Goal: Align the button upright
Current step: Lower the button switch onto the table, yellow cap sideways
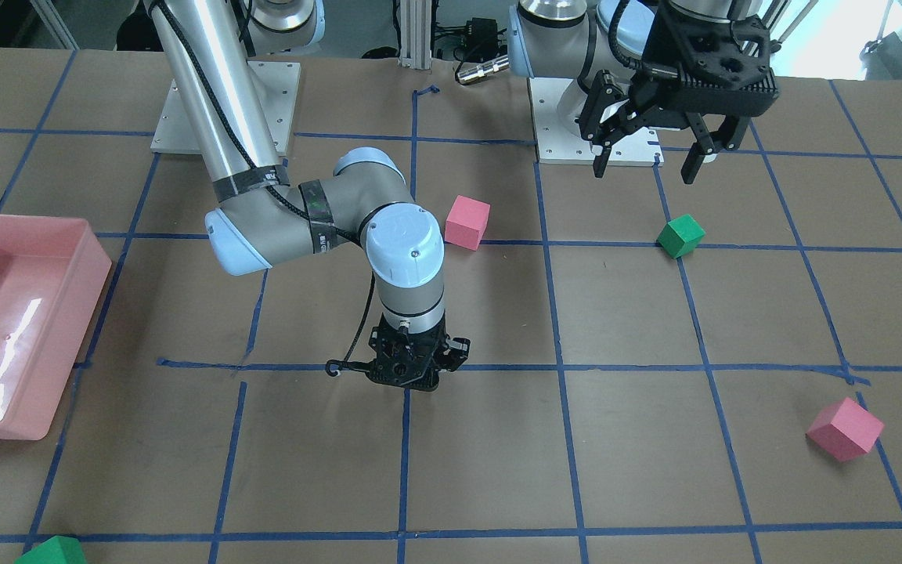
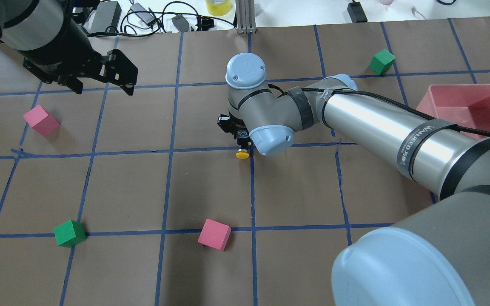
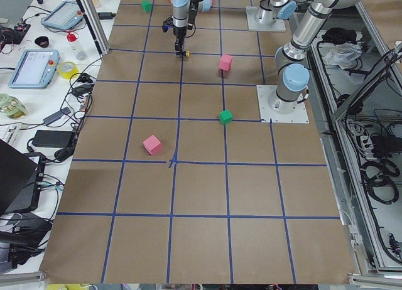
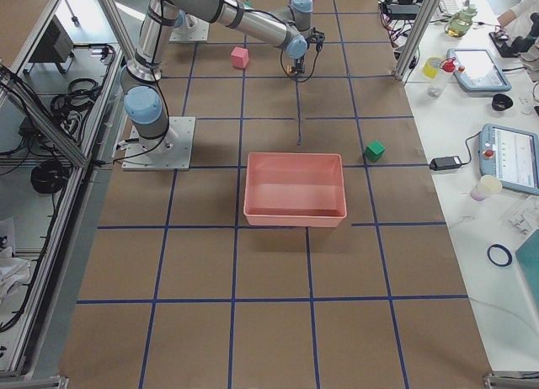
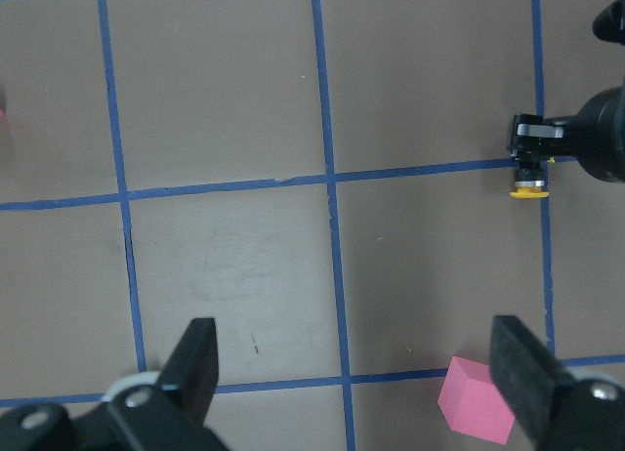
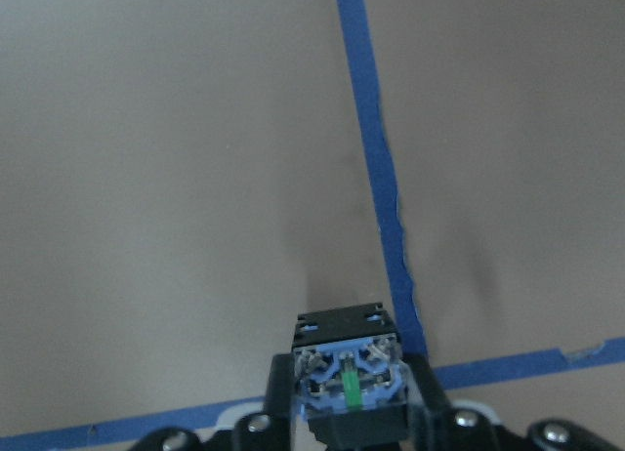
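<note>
The button shows its yellow cap (image 2: pixel 242 154) just below my right gripper (image 2: pixel 239 142), which points straight down near the table's middle. In the right wrist view its pale blue and green contact block (image 6: pixel 349 378) faces the camera between the shut fingers, with the cap turned down toward the table. The cap also shows in the left wrist view (image 5: pixel 529 190). I cannot tell whether the cap touches the paper. From the front, the right gripper (image 1: pixel 407 377) hides the button. My left gripper (image 2: pixel 103 87) is open and empty, high above the table's left part (image 1: pixel 645 171).
Pink foam cubes (image 2: pixel 41 120) (image 2: pixel 214 234) and green foam cubes (image 2: pixel 69 233) (image 2: pixel 382 61) lie scattered on the brown, blue-taped table. A pink bin (image 2: pixel 466 86) stands at the robot's right. Cables and gear lie beyond the far edge.
</note>
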Robot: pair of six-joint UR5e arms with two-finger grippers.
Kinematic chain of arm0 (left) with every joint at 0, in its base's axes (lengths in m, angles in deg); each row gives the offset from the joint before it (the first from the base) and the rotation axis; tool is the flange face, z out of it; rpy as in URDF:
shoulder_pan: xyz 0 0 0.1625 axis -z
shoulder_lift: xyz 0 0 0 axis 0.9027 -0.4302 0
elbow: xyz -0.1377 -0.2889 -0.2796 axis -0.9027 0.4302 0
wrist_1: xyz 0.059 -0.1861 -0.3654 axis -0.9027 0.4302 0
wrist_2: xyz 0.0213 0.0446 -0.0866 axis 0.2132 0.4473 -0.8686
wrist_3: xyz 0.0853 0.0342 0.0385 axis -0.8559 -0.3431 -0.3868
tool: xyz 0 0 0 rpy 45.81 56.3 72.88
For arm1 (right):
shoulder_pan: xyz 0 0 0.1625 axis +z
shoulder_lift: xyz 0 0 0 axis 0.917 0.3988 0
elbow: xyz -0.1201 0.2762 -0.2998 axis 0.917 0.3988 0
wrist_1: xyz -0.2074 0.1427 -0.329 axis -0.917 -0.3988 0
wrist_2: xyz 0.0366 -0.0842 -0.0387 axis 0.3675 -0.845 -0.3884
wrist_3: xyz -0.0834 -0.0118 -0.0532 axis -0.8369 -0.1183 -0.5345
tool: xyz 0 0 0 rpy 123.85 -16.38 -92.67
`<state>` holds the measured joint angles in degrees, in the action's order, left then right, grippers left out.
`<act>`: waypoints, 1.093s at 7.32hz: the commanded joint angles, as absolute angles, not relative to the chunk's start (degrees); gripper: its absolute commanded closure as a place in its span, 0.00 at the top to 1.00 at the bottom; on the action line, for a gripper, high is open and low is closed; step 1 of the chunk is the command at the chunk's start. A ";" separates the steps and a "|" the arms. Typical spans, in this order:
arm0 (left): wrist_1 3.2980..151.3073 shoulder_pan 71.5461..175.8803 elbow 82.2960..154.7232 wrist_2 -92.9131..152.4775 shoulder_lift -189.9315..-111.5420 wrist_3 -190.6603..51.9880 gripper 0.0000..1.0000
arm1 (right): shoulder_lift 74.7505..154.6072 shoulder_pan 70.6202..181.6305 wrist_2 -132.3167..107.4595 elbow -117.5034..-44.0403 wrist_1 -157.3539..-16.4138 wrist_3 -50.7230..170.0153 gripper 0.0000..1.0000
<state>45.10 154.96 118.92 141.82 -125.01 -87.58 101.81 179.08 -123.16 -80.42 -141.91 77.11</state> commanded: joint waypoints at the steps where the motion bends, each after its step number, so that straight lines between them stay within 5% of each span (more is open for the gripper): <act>1: 43.74 154.96 118.68 142.02 -124.99 -87.58 1.00 | 101.91 179.08 -123.08 -80.85 -141.71 77.16 0.15; 2: 41.73 155.04 119.03 142.02 -124.90 -87.58 1.00 | 102.00 179.08 -123.16 -81.11 -141.45 77.16 0.20; 3: 41.71 155.04 119.21 142.11 -124.64 -87.58 1.00 | 102.17 179.08 -123.08 -81.90 -141.62 77.16 0.37; 4: 41.71 155.04 119.21 142.11 -124.46 -87.58 1.00 | 102.96 179.08 -122.82 -81.91 -141.97 77.25 0.65; 6: 41.62 155.04 119.30 142.11 -124.37 -87.58 1.00 | 104.36 178.99 -122.46 -81.82 -141.71 76.99 0.94; 8: 41.53 155.04 119.30 142.11 -124.37 -87.58 1.00 | 107.96 178.91 -123.07 -80.95 -140.49 72.45 1.00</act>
<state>41.60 155.04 119.29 142.11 -124.38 -87.58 105.93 178.98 -122.59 -81.63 -141.30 75.46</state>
